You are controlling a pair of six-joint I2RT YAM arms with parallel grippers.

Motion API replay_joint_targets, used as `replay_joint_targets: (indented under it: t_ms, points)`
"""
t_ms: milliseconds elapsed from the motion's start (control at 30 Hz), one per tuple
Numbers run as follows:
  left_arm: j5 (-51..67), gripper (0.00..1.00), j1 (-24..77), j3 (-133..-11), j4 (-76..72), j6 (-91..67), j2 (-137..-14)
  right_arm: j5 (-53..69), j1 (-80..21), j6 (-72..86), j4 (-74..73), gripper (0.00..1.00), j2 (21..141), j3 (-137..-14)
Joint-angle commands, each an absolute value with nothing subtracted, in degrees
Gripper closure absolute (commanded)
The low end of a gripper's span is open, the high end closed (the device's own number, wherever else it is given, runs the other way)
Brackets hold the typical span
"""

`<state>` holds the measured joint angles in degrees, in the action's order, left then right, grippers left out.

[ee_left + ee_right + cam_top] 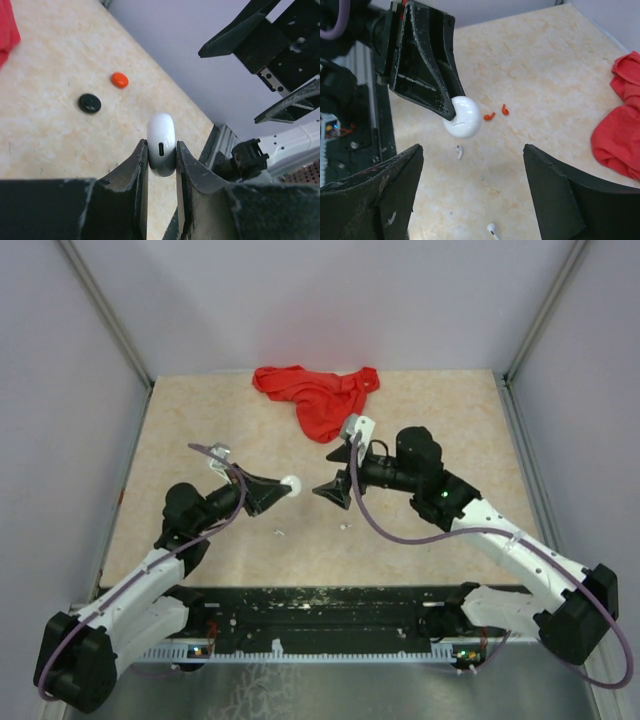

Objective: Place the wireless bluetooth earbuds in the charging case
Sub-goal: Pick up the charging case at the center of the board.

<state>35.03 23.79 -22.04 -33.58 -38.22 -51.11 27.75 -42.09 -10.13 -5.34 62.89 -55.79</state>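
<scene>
Closest to the lens, the left pincer [161, 148] pinches the white charging case [161, 142] by its flat sides, port end facing back, apparently lifted off the tabletop [45, 135]. Opposite it the right pincer [472, 150] stands spread wide and holds nothing. The case's lid looks shut — only a thin seam shows. Both white earbuds [459, 151] lie loose on the tabletop below, the red earbuds [489, 116] a little beyond. Nothing is seated yet, I judge — opening the lid, then picking up and inserting each bud, all remain.
</scene>
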Motion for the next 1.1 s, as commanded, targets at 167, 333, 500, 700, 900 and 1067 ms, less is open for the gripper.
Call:
replay_joint_targets:
  t_ms: [167,333,500,700,900,1067]
  points:
    - [23.68,0.99,24.04,-16.75,-62.47,-43.90,-49.12,36.71,-38.08,23.15,25.70,0.25,65.66,-49.48]
    - [24.58,0.99,24.18,-17.44,-71.14,-47.94,-53.67,36.78,-38.12,34.08,41.75,0.29,69.01,-45.79]
    - [23.77,0.99,25.46,-17.44,-77.37,-50.75,-56.78,37.63,-38.07,38.93,48.10,0.31,71.94,-45.73]
    - [23.15,1.00,27.61,-18.33,-79.92,-51.05,-58.82,39.59,-38.21,42.89,53.32,0.37,75.26,-46.25]
    - [22.30,1.00,28.65,-18.72,-81.56,-51.03,-59.65,42.21,-38.33,45.95,57.88,0.46,77.46,-46.90]
    - [22.39,1.00,29.17,-18.83,-83.77,-51.96,-61.07,43.34,-38.41,46.78,59.91,0.54,78.14,-46.99]
